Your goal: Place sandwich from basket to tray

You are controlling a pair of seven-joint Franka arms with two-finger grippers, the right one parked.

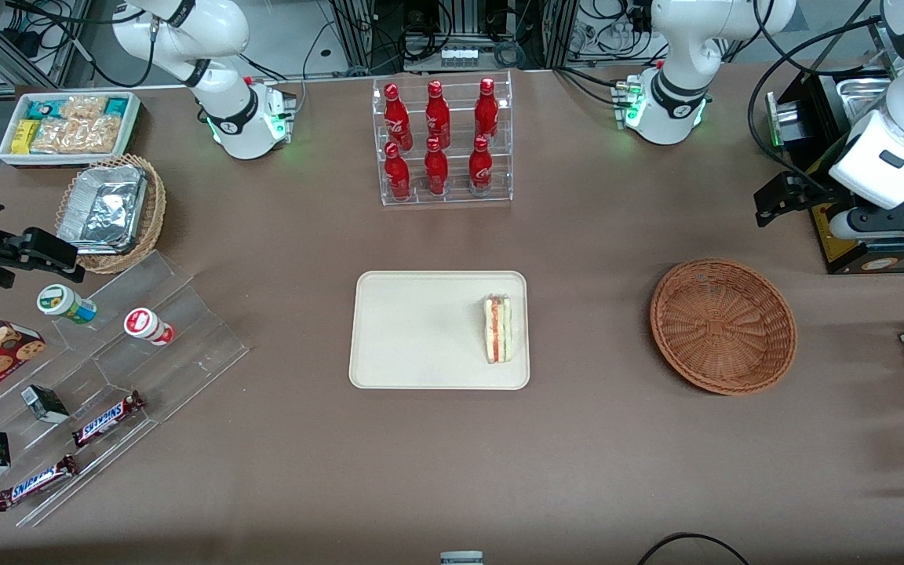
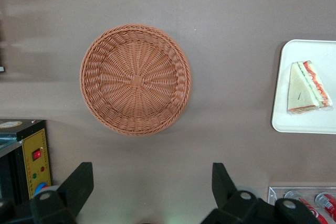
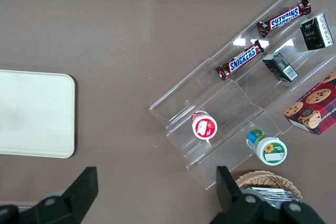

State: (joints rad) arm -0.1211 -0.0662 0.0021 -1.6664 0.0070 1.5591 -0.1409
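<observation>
Front view: your sandwich point(image 1: 498, 328) lies on the tray point(image 1: 421, 329), close to its edge nearest the basket point(image 1: 723, 325) | basket sits apart from the tray, bare table point(image 1: 593, 439) between | gripper point(image 2: 147, 195) hangs above the basket, fingers point(image 2: 79, 184) spread wide, holding nothing

Even, bright overhead light covers the brown table point(image 1: 617, 439). Shadows are soft and short; a dim band darkens the front view's 6 o'clock edge. Glare flashes off the foil container point(image 1: 103, 208). The claw point(image 2: 149, 192) looks dark and slightly soft, fingers spread apart.
</observation>
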